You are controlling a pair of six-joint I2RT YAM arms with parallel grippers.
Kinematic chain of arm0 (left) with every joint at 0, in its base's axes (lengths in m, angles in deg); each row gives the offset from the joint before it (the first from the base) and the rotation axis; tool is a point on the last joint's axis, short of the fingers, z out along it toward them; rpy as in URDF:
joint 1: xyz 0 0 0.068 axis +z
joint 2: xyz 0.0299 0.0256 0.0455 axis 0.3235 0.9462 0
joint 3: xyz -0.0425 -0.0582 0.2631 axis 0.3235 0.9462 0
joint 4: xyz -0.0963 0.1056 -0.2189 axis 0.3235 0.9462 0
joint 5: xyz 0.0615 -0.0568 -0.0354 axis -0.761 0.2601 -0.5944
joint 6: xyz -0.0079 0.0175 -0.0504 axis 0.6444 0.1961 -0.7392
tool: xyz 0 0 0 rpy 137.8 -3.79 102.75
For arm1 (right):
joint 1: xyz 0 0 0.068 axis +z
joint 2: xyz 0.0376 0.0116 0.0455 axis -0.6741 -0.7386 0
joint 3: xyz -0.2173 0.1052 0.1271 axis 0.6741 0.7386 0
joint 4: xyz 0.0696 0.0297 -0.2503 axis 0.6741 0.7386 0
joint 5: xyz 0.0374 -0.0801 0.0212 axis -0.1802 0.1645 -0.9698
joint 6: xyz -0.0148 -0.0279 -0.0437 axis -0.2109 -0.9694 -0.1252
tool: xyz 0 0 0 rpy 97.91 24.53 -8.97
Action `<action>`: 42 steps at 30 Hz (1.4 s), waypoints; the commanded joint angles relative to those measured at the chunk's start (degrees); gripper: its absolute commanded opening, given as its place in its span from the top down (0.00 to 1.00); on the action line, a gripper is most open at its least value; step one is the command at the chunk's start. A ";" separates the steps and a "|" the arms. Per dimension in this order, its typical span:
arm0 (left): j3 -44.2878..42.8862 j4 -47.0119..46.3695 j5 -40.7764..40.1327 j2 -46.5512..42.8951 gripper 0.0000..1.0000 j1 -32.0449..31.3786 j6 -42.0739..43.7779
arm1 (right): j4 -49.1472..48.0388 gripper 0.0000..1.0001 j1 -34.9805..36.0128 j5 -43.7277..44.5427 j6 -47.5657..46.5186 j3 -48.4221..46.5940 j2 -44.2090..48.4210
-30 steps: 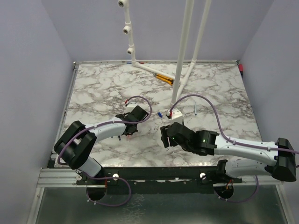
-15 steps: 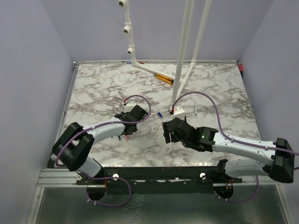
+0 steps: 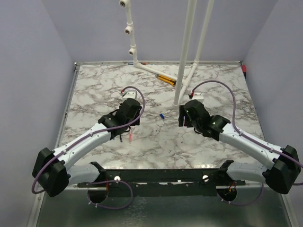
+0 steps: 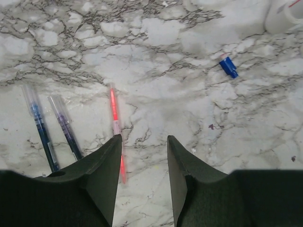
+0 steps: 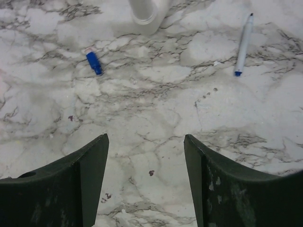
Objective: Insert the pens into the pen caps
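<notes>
Hovers left gripper [image 4: 143, 138] beside thin pink-red stick pen [image 4: 113, 104] on marble bench [image 4: 156, 56], fingers apart, empty: likely backing off after releasing it. Faces right gripper [image 5: 145, 137], fingers wide, empty, toward tiny blue plastic cap [image 5: 93, 62].

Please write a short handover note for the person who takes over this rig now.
Left hand: open, empty. Right hand: open, empty.
Red pen, blue pen and dark pen lie side by side near the left hand. Blue cap lies loose between the hands; a pale pen lies apart from it.
Done: cannot tell whether any pen is capped.
Left: the blue cap, at least.
</notes>
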 commanded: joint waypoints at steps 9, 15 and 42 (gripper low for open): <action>2.41 1.51 7.74 -12.44 0.54 0.15 8.81 | -0.01 0.33 -17.52 -5.07 -3.11 -2.60 -3.86; 3.94 1.27 12.48 -12.48 0.54 0.15 9.11 | -3.22 0.38 -25.09 -11.29 -4.05 -3.88 -8.99; 5.40 0.57 10.16 -20.82 0.48 0.10 9.27 | -2.67 0.56 -35.12 -16.71 -9.20 -22.60 -40.20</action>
